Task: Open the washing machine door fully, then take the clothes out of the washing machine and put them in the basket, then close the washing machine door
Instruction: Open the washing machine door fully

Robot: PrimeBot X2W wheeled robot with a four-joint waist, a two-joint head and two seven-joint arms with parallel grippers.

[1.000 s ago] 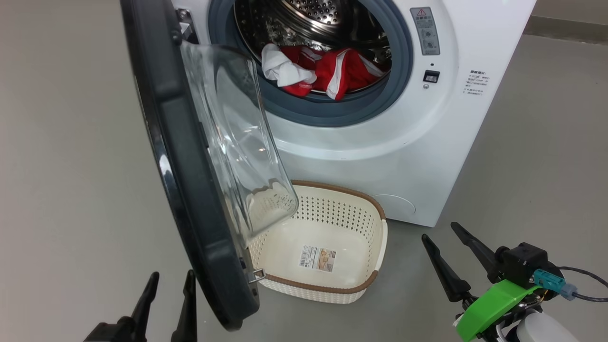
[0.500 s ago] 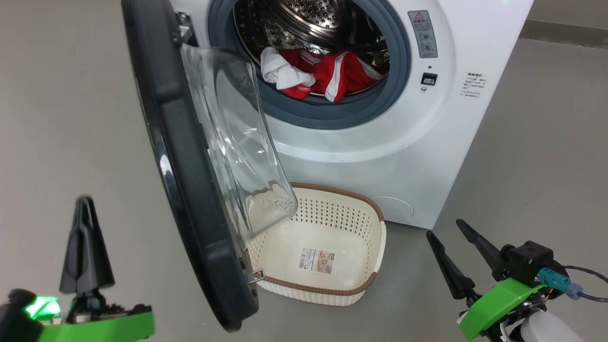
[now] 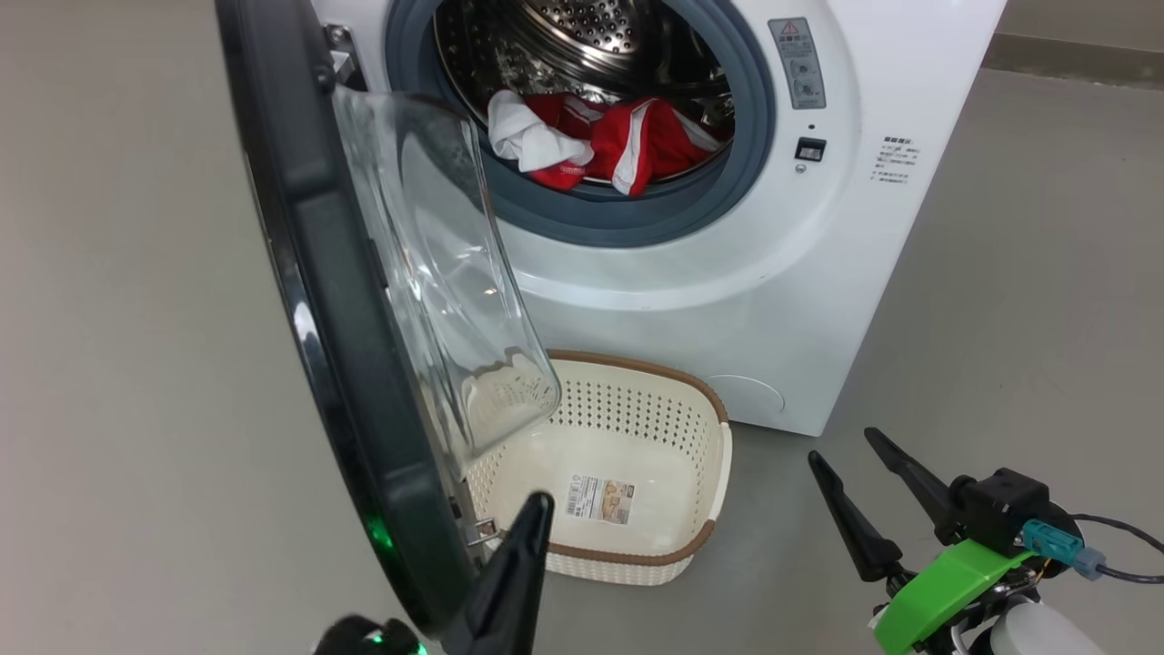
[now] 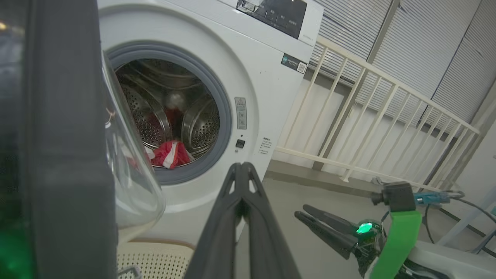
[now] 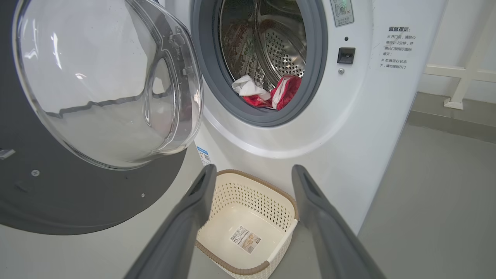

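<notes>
The white washing machine (image 3: 727,300) stands with its door (image 3: 318,300) swung out toward me, black rim edge-on and glass dome facing the drum. The red and white clothes (image 3: 600,141) lie at the drum's front lip. The cream basket (image 3: 655,400) sits on the floor below the opening, with just a paper label inside. My left gripper (image 3: 538,505) is shut on nothing, close beside the door's lower inner edge and over the basket's near rim. My right gripper (image 3: 841,444) is open, low at the right of the basket. In the right wrist view its fingers (image 5: 193,201) frame the basket (image 5: 252,197).
Grey floor (image 3: 118,364) spreads to the left of the door and to the right of the machine. A white railing (image 4: 368,128) and a low wall stand behind the machine's right side. A cable (image 3: 1123,546) trails from my right wrist.
My left gripper has shut and swung from the floor outside the door, left of its rim, to the inner side by the door's lower edge. The right gripper has barely moved.
</notes>
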